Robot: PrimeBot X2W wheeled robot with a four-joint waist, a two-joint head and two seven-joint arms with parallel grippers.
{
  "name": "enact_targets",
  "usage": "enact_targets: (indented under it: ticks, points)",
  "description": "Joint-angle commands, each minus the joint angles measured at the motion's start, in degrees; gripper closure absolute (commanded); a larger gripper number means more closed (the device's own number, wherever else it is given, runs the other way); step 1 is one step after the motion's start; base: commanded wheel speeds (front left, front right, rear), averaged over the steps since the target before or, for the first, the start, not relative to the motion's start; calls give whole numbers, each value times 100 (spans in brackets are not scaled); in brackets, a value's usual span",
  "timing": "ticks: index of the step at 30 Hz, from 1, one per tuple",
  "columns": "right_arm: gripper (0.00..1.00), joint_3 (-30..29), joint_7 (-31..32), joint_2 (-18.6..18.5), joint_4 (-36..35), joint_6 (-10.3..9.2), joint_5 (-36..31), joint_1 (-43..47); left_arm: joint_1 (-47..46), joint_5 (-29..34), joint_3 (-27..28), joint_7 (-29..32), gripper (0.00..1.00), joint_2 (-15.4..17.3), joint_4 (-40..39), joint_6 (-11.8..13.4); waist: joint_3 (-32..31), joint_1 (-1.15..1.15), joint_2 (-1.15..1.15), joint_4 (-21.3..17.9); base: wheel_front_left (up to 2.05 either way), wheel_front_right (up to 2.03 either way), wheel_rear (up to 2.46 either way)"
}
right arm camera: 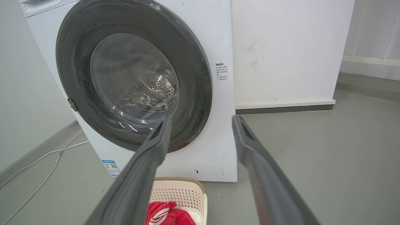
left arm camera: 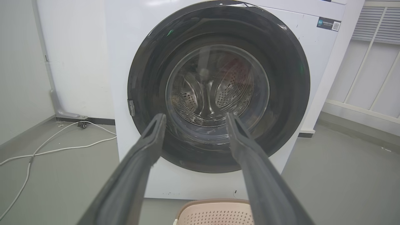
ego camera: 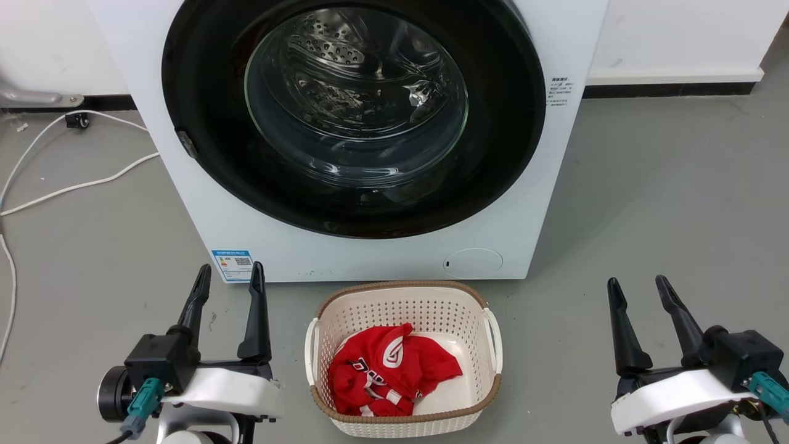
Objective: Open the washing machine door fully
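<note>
Left gripper (ego camera: 230,267) and right gripper (ego camera: 637,279) gape, empty.

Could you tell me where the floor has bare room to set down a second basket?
Bare floor lies right of the basket, up to the right gripper, and right of the machine. Left of the machine, cables cross it. The basket crowds the front.
</note>
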Motion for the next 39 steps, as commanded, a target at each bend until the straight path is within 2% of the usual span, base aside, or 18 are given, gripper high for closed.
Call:
enact_targets:
  ticks: [1,17,30,31,32,33,39]
  points:
    - [0,10,-45,12,-64,-2,-151,17,40,141,-21,-61,0,36,-62,38,-1,0,0,2,0,0,0]
    - [0,27,-70,15,7,-2,-502,72,156,711,-5,-222,0,-41,-33,96,-29,0,0,5,0,0,0]
    - [0,-15,-190,17,117,-2,-643,75,220,1110,232,-360,0,-219,-5,-83,-35,0,0,3,0,0,0]
    - [33,-16,-201,17,134,-3,-576,73,226,1146,252,-368,0,-230,-4,-107,-34,0,0,3,0,0,0]
    - [78,-12,-235,18,152,-2,-534,67,234,1167,268,-380,0,-244,3,-115,-34,0,0,3,0,0,0]
    - [100,-5,-257,18,165,-2,-508,57,237,1199,285,-396,0,-258,8,-141,-34,0,0,3,0,0,0]
    - [100,7,-336,18,302,-2,-60,-5,231,1219,405,-388,0,-345,45,-252,-30,0,0,12,0,0,0]
